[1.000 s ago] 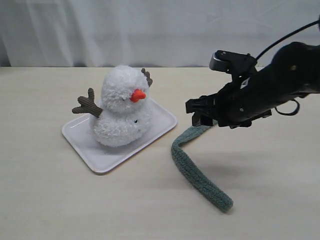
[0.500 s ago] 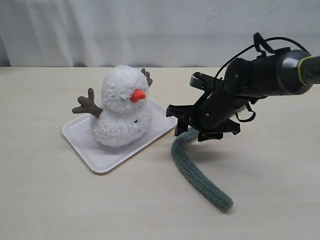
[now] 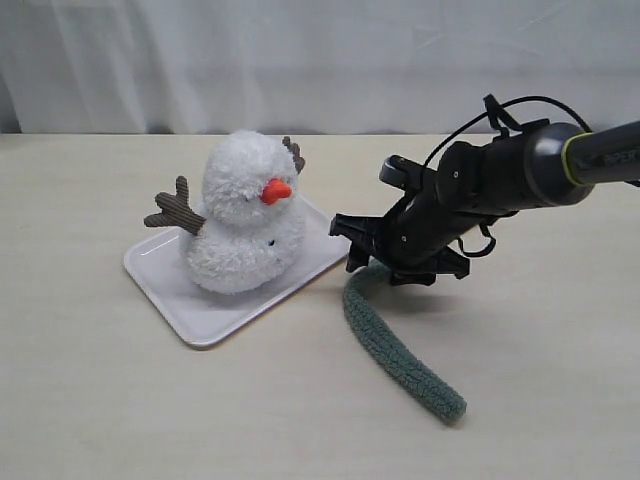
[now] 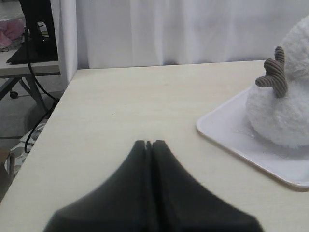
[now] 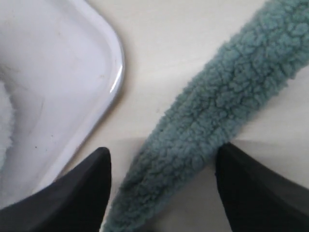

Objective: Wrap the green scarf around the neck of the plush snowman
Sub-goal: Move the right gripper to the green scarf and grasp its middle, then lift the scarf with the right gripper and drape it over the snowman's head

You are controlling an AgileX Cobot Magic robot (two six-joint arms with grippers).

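The plush snowman sits upright on a white tray, orange nose pointing right, brown twig arms out. Its neck shows only white plush. The green scarf lies on the table in a curve, from just right of the tray's corner to the front right. My right gripper hangs low over the scarf's far end, open, with the scarf lying between the jaws of the right gripper and ungripped. My left gripper is shut and empty above bare table, the snowman off to one side of it.
The tray's rounded corner lies close beside the right gripper. A white curtain hangs behind the table. In the left wrist view the table's edge drops off to a floor with cables and a stand.
My right arm has swung left and down, from above the scarf's far end to low over it beside the tray corner. The jaws stayed open. The snowman and tray have not moved.
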